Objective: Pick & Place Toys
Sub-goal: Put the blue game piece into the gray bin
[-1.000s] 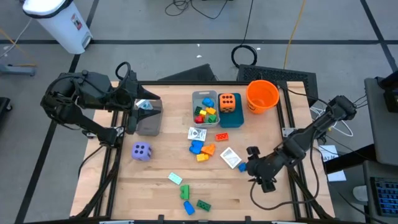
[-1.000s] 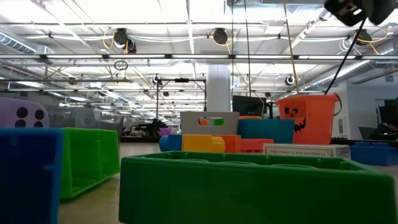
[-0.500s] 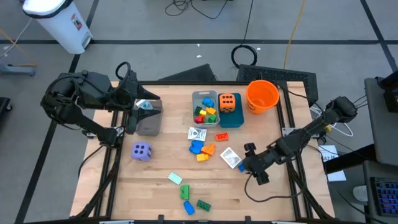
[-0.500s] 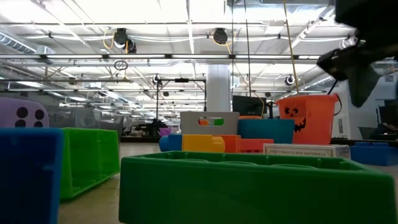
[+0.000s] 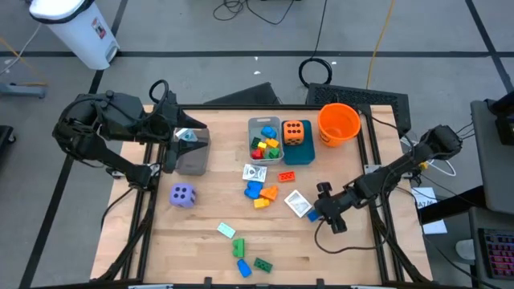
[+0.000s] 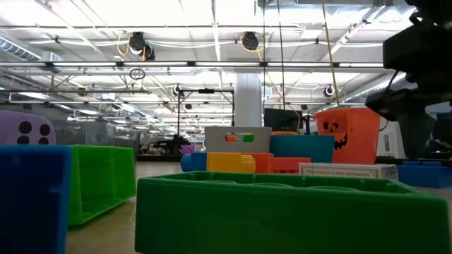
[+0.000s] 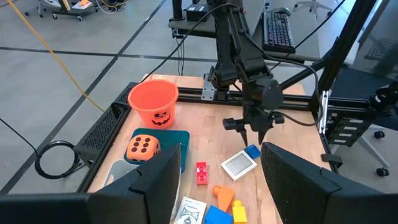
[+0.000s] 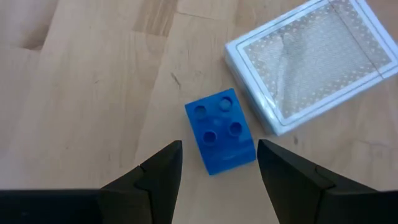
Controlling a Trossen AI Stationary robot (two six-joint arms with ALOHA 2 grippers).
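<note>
A small blue brick [image 8: 221,130] lies studs up on the wooden table, right beside a white packet [image 8: 311,62]. My right gripper [image 8: 219,155] hangs open just above the brick [image 5: 313,215], pointing steeply down, with one finger on either side and no contact. From the left wrist view the same gripper [image 7: 255,134] shows over the brick [image 7: 252,151] and packet [image 7: 239,165]. My left gripper [image 7: 217,186] waits open and high at the table's far left, over a grey bin [image 5: 193,156], with nothing between its fingers.
At the back stand a grey bin [image 5: 263,127] holding bricks, a teal bin [image 5: 299,152] with an orange die [image 5: 295,131], and an orange bucket [image 5: 338,123]. A purple die [image 5: 183,194], loose bricks [image 5: 261,193], a red brick [image 5: 287,176] and green and blue bricks [image 5: 241,249] lie about.
My right gripper has come down toward the blue brick, shifting slightly toward the table's far left, and its arm has sunk into the low view at the right. Its fingers have kept the same gap. No toy has moved.
</note>
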